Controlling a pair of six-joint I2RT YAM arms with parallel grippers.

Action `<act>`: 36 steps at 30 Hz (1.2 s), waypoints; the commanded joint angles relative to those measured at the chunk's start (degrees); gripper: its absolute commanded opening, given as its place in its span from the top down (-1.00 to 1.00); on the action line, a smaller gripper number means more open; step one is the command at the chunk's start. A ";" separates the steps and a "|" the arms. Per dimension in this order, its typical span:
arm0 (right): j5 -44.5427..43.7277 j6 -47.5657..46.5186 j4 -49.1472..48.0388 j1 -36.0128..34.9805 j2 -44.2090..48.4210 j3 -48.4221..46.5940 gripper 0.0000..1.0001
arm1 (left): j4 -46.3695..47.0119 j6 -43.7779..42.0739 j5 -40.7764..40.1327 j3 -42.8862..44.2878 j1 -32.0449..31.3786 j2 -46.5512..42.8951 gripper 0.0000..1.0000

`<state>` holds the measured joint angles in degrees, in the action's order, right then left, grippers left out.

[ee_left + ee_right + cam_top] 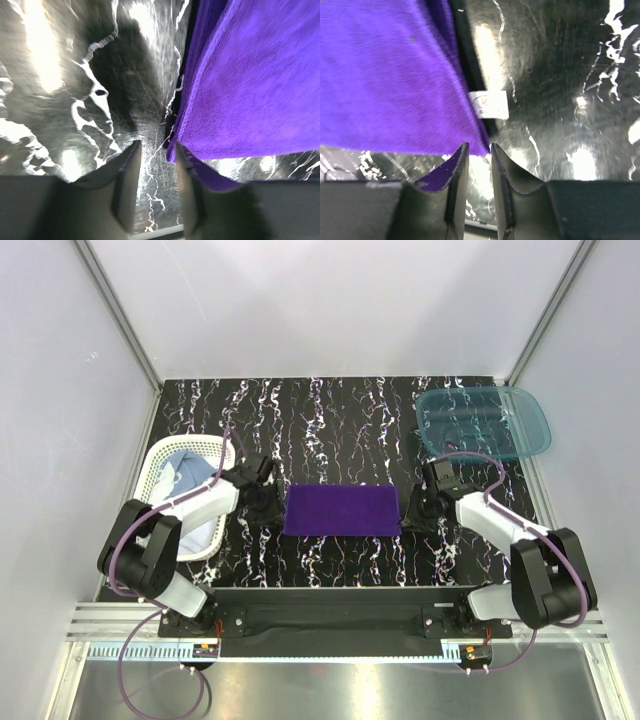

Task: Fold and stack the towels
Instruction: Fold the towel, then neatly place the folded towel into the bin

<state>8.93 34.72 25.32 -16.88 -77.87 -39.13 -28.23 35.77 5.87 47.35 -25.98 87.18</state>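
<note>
A black, white-veined table (340, 410) fills a white-walled booth. Near its middle the purple towel (340, 510) lies flat as a folded rectangle. The left gripper (262, 502) is at its left edge and the right gripper (415, 515) at its right, both with jaws parted and gripping nothing. This fold looks finished; next, I judge, both arms must go to the purple towel's back corners and take hold of it again. The towel's white tag (489, 105) bears print too small to read. A teal bin (540, 430) sits far right.
</note>
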 commanded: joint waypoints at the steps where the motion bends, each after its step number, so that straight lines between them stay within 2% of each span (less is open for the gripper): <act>1: -1.63 -1.58 4.90 -0.34 3.94 -5.24 0.35 | -4.72 -1.67 -7.61 8.27 0.05 -2.18 0.19; 4: 1.68 -3.33 3.08 -0.34 3.43 -7.36 0.28 | -2.98 -3.16 -3.87 11.26 0.05 -2.80 0.15; 7: 9.69 -7.38 -4.04 -0.34 -1.14 -8.32 0.26 | 7.53 -4.57 5.45 10.31 0.05 -0.70 0.12; 9: 13.02 -8.61 -8.61 -0.34 -4.65 -8.50 0.25 | 10.20 -4.92 8.88 10.65 0.14 2.63 0.12; 13: 11.99 -9.84 -12.75 -0.26 -7.39 -7.63 0.21 | 9.34 -5.97 8.37 15.92 0.66 13.95 0.13; 18: 6.91 -11.78 -11.97 -0.25 -10.20 -7.97 0.18 | 8.64 -4.04 5.74 19.25 1.89 17.23 0.08; 20: 4.44 -12.74 -9.35 -0.17 -10.29 -8.85 0.20 | 3.90 -4.13 4.69 21.54 1.98 18.29 0.05; 21: 2.43 -13.18 -8.19 -0.25 -9.85 -10.07 0.22 | 0.92 -4.04 1.63 24.69 2.07 18.47 0.04; 22: 2.32 -14.14 -6.62 -0.25 -8.98 -10.26 0.22 | -4.33 -3.95 0.21 26.46 1.98 18.38 0.03; 26: 3.46 -14.16 -5.46 -0.25 0.58 -8.60 0.07 | -7.89 -5.00 -1.30 28.41 1.89 13.12 -0.11; 27: 3.64 -13.98 -5.63 -0.25 1.57 -8.15 -0.06 | -8.07 -5.18 -0.43 28.15 1.89 9.80 -0.17; 31: 4.17 -14.94 -5.72 -0.25 -0.08 -8.15 -0.36 | -9.21 -8.25 5.02 26.04 1.89 1.44 -0.20; 33: 3.99 -15.12 -5.98 -0.25 -1.85 -7.89 -0.43 | -9.83 -11.41 8.09 25.16 1.89 -2.52 -0.21; 36: 3.12 -14.86 -7.74 -0.25 -2.55 -6.83 -0.50 | -11.14 -14.84 7.76 21.92 1.89 -10.34 -0.29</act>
<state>13.98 20.80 19.14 -16.88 -79.61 -46.46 -37.43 25.98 10.96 71.72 -24.12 83.15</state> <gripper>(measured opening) 0.745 0.636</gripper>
